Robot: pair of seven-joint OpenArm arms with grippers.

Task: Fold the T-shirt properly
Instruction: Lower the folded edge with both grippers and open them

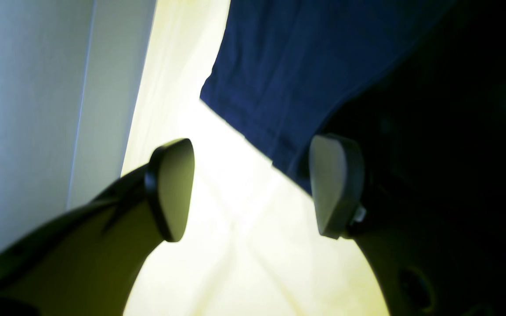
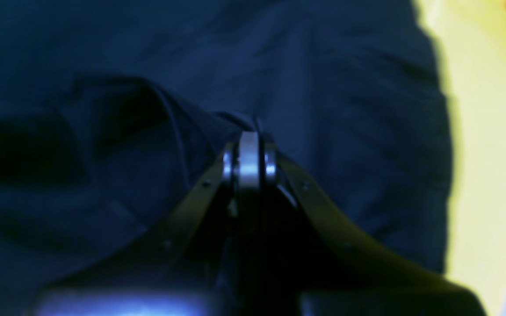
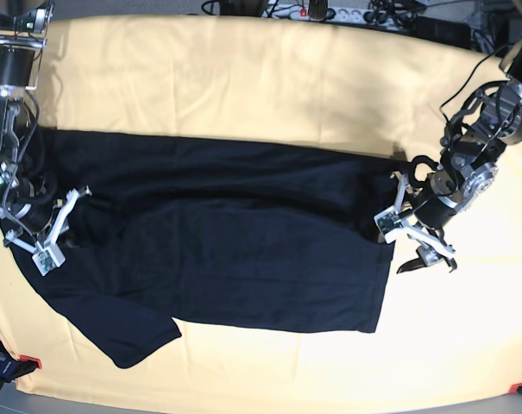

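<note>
Black T-shirt spread flat on the yellow-covered worktop, one arm at each end.

The T-shirt (image 3: 217, 241) lies across the middle of the yellow cloth (image 3: 269, 86) that covers the worktop, with a sleeve trailing toward the near left corner in the base view. The left tool (image 3: 413, 240) reaches in low from that view's right edge, its arm bent and angled down, jaws spread wide and holding nothing, one finger (image 1: 336, 184) right at the shirt's hem corner. The right tool (image 2: 248, 160) sits at the opposite end, its arm hanging down from the top corner, jaws closed tight with a pinch of shirt fabric bunched at the tips. Red tape (image 3: 29, 360) marks the cloth's near corners; cables (image 3: 347, 13) lie beyond the far edge.
</note>
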